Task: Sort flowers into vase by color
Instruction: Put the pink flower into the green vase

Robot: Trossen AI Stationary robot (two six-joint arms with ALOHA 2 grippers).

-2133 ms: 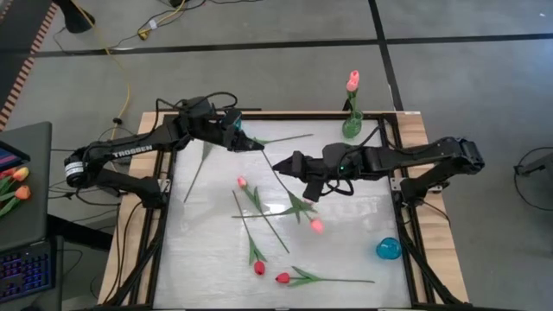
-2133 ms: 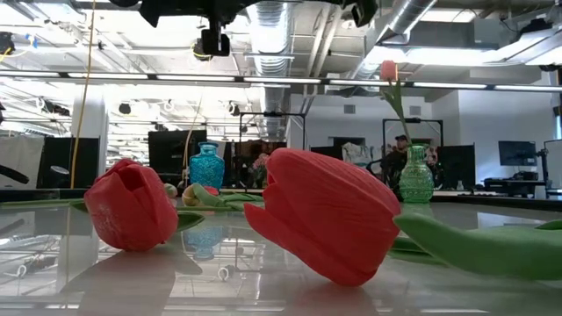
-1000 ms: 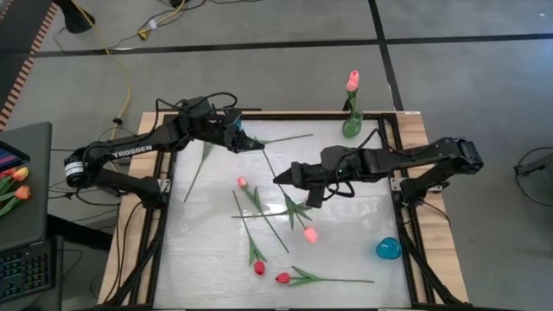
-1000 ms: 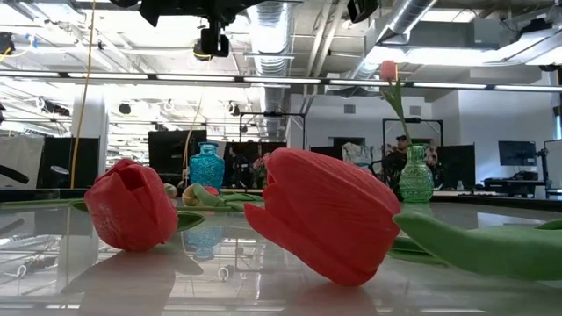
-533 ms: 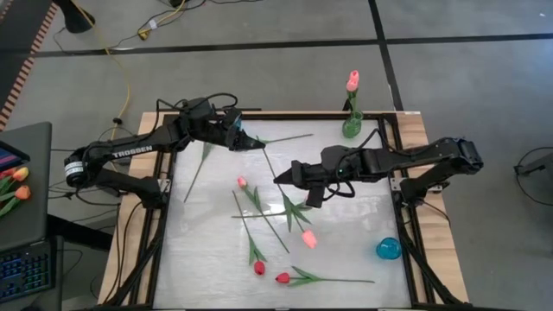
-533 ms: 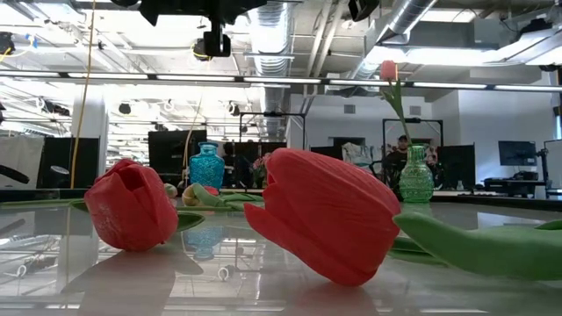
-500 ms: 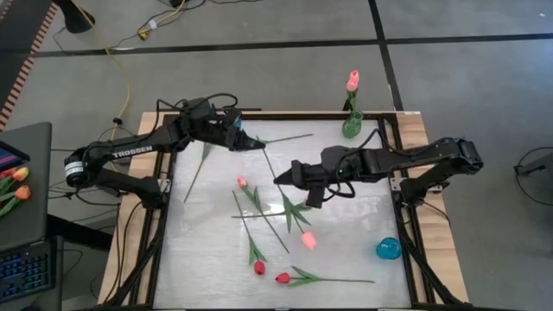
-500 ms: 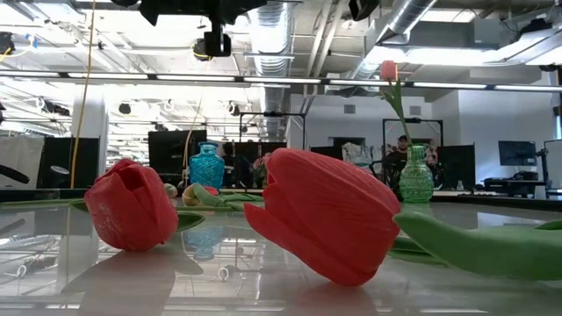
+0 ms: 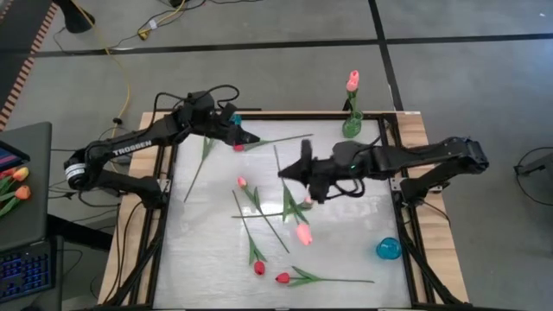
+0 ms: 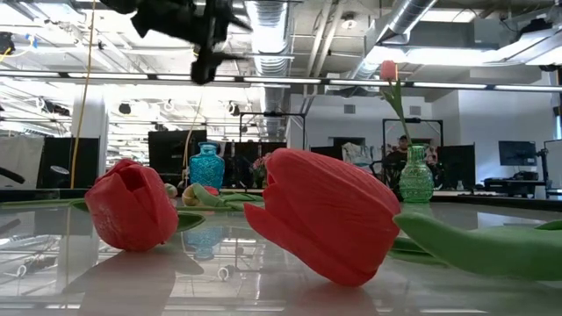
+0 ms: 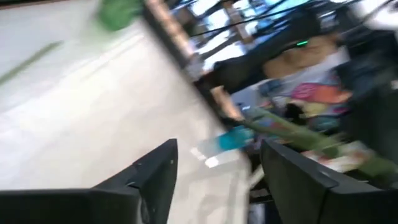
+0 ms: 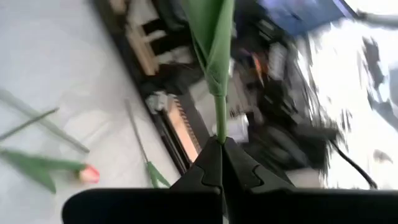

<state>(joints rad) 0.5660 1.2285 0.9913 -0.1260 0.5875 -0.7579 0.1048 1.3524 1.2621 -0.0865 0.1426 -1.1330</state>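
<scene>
My right gripper (image 9: 285, 173) is over the table's middle, shut on the thin green stem of a pink-headed flower (image 9: 302, 233). My left gripper (image 9: 244, 138) stands open near the far edge with nothing between its fingers (image 11: 217, 149). A red-headed flower (image 9: 238, 147) lies flat on the table beside it, its stem (image 9: 281, 140) pointing right. A green vase (image 9: 352, 126) at the far right holds one pink flower (image 9: 352, 82) upright. Four more flowers (image 9: 241, 182) (image 9: 258, 268) (image 9: 282, 278) lie flat on the near half of the table. My right gripper pinches the pink flower's stem (image 12: 219, 121) between its two fingertips, a little below the stem's cut end. The fingers come level from the table's right and lie across the stem. The leaves (image 9: 289, 205) and the head trail toward the near edge. Whether the head rests on the table I cannot tell.
A blue vase (image 9: 388, 250) stands at the near right. A loose green stem (image 9: 197, 170) lies at the far left. A dark frame (image 9: 399, 186) runs along the table's sides. A laptop (image 9: 22, 216) and orange-and-yellow tulips (image 9: 15, 186) sit off the table's left.
My right gripper has turned about its wrist with the pink flower's stem in it. The stem's cut end has swung toward the far edge and the head has shifted slightly left. My left gripper has drawn back toward the far left, uncovering the red head on the table.
</scene>
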